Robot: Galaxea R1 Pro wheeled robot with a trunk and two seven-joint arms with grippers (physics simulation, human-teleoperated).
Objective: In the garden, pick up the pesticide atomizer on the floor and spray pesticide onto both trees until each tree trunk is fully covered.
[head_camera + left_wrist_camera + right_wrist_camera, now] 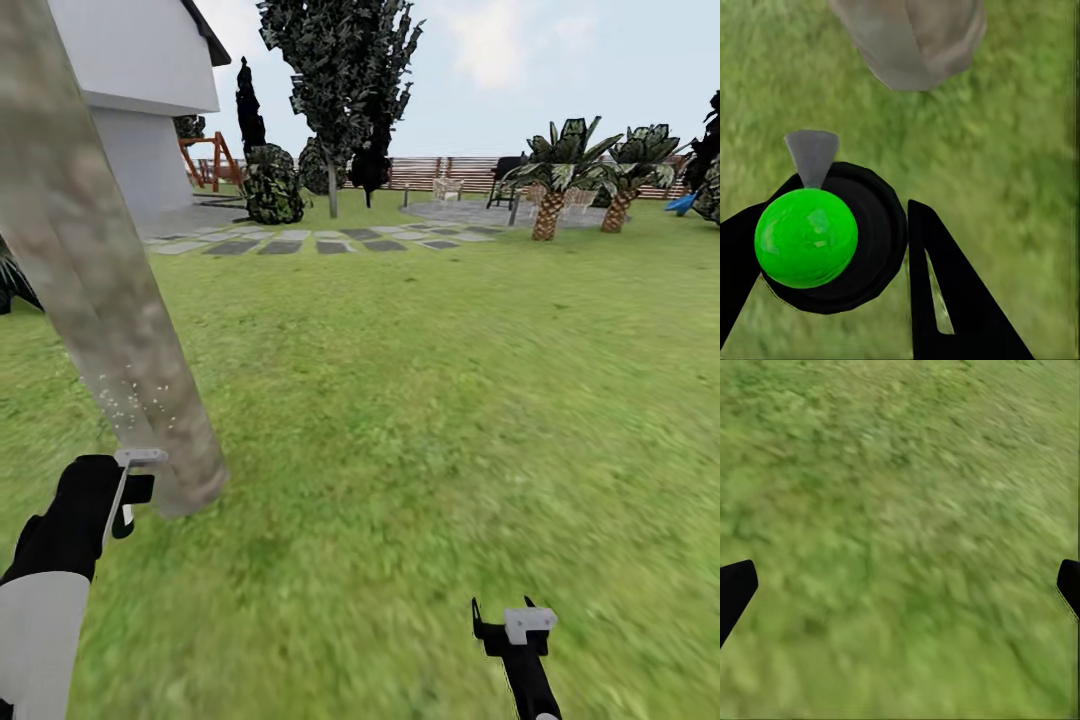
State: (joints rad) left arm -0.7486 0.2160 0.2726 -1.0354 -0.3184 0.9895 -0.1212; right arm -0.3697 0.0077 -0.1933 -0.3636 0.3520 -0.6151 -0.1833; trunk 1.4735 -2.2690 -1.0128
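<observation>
Left hand point(832, 255) is closed around the green-capped black pesticide atomizer point(806, 236), held just beside the mottled grey-brown tree trunk point(110, 330) so whitish pesticide specks point(125, 395) land on bark. Right hand point(515, 625) is spread open, empty.

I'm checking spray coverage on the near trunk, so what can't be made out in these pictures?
- Tree trunk: top cut off by the head view's edge; its far side faces away.
- Pesticide: specks too small to judge coverage.
- Atomizer body: hidden under its green top in the left wrist view.
- Left gripper: one fingertip lost against the black atomizer.
</observation>
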